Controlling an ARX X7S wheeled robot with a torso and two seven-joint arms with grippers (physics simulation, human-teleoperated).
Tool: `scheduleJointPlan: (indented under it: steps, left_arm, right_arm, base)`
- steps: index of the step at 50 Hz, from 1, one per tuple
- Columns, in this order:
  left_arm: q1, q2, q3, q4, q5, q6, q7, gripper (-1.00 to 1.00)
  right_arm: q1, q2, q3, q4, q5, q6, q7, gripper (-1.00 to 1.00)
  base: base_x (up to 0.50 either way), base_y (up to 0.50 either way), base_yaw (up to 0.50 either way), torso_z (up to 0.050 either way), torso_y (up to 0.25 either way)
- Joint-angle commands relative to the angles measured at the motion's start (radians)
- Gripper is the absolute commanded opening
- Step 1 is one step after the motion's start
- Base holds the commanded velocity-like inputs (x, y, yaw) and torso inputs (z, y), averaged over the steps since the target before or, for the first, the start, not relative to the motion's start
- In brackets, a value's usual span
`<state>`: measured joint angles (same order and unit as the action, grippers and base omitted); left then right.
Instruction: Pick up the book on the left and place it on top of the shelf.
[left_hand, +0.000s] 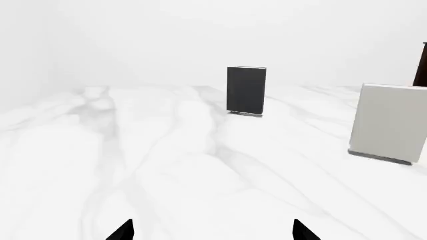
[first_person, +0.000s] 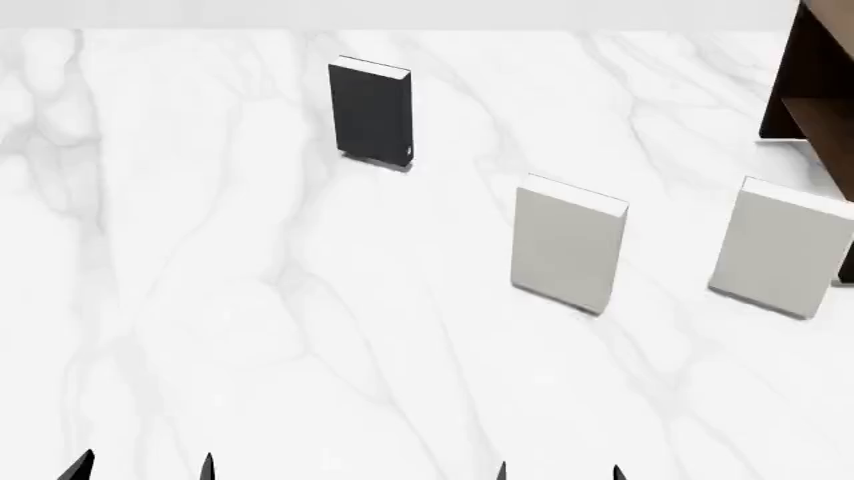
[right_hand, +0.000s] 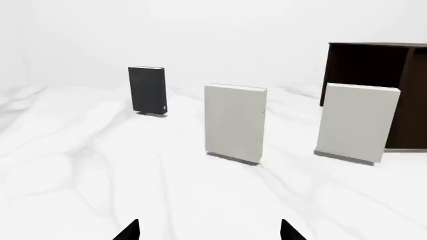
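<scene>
The black book (first_person: 370, 110) is seen upright on the marble counter (first_person: 240, 300), well apart from both tools, left (first_person: 143, 468) and right (first_person: 558, 472), each spread wide and empty.

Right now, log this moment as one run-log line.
stage: pre-reach | black book: upright, untouched, on marble table | left gripper: open, empty | right gripper: open, empty | shelf: far right

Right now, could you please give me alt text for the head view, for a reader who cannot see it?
A black book stands upright, just left of centre on a white marble table. Two pale books stand nearer and to its right, beside a dark brown shelf at the right edge. The tips of the left pincer and right pincer show open at the bottom, holding nothing.
</scene>
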<state>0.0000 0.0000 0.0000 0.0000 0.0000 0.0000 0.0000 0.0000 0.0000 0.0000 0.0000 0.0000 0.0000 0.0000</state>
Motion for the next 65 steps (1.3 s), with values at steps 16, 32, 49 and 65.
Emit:
scheduleJointPlan:
  steps: [16, 32, 49, 65]
  left_arm:
    - [-0.007, -0.057, 0.052, -0.023, -0.059, 0.003, -0.065, 1.00]
    - [-0.013, -0.075, 0.085, -0.030, -0.059, -0.009, -0.103, 1.00]
    - [-0.050, -0.103, 0.095, 0.127, -0.127, -0.218, -0.116, 1.00]
    - [-0.592, -0.207, 0.020, 0.454, -0.306, -0.963, -0.140, 1.00]
  right_arm:
    - [0.006, 0.053, -0.053, -0.013, 0.073, 0.048, 0.077, 1.00]
    - [0.002, 0.075, -0.077, -0.006, 0.091, 0.038, 0.109, 1.00]
    - [0.031, 0.104, -0.097, -0.144, 0.112, 0.189, 0.149, 1.00]
    - [0.729, 0.135, 0.003, -0.468, 0.323, 1.128, 0.210, 1.00]
  base:
    - [0.00, -0.06, 0.00, 0.000, 0.000]
    - [0.00, -0.31, 0.00, 0.000, 0.000]
    - [0.00, 0.00, 0.00, 0.000, 0.000]
    - [0.00, 0.00, 0.00, 0.000, 0.000]
